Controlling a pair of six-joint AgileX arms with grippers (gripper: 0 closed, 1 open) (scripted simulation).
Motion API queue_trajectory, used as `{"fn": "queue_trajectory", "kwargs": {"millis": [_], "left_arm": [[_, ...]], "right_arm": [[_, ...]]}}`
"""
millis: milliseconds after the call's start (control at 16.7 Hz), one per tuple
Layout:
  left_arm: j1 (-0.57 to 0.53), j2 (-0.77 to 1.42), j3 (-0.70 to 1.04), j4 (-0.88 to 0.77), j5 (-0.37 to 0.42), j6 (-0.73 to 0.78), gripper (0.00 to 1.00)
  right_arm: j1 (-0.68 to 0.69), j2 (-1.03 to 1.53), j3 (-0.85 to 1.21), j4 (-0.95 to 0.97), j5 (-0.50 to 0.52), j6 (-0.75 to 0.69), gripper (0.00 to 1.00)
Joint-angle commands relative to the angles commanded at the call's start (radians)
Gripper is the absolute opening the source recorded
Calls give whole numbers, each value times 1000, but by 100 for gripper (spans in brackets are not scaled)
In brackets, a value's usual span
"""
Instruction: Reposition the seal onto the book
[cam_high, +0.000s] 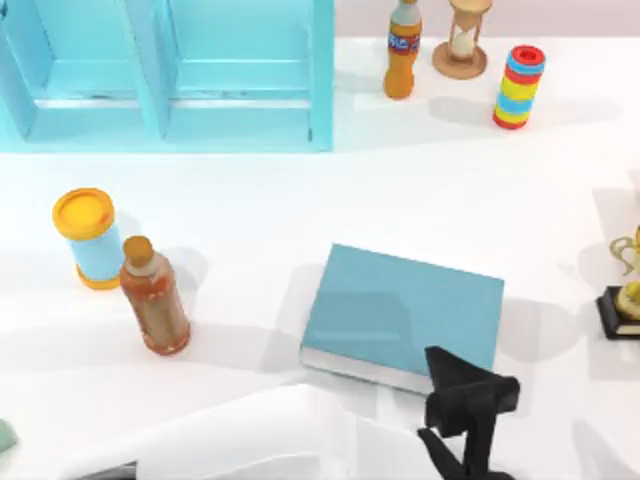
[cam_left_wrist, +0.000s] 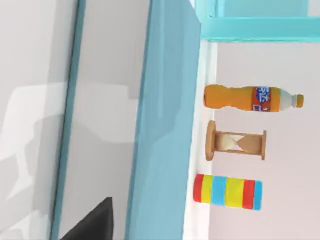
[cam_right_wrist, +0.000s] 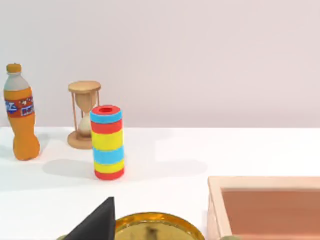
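Note:
The teal-blue book (cam_high: 400, 305) lies flat at the table's middle, white page edges facing the front. My left arm reaches in from the lower left, and its black gripper (cam_high: 470, 405) hovers at the book's front right corner. The left wrist view looks along the book (cam_left_wrist: 165, 130) from close by, with a dark part of the left gripper (cam_left_wrist: 92, 222) at the edge. The seal is out of view. A dark tip of my right gripper (cam_right_wrist: 97, 222) appears in the right wrist view, above a gold trophy top (cam_right_wrist: 150, 225).
A light blue shelf (cam_high: 170, 70) stands at the back left. An orange soda bottle (cam_high: 402, 50), hourglass (cam_high: 462, 40) and striped cylinder (cam_high: 518, 86) line the back. At left stand a yellow-lidded can (cam_high: 88, 238) and brown bottle (cam_high: 155, 298). A trophy (cam_high: 625, 295) and wooden box (cam_right_wrist: 270, 205) sit at right.

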Motion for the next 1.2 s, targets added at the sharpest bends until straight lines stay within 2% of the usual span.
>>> {"fn": "queue_trajectory", "kwargs": {"millis": [240,420,900,1080,1200], "left_arm": [[-63,25,41,-249,21,-228,100],[-84,33,53,-325,28,-301,100],[-58,16,41,-310,38,-288,100],[49,-59,5,-217,84,-203,100],[168,-142,-24,-121,126,-106,100]], "right_arm": [[0,0,0,0,0,0,100],[0,0,0,0,0,0,100],[0,0,0,0,0,0,100],[0,0,0,0,0,0,100],[0,0,0,0,0,0,100]]}}
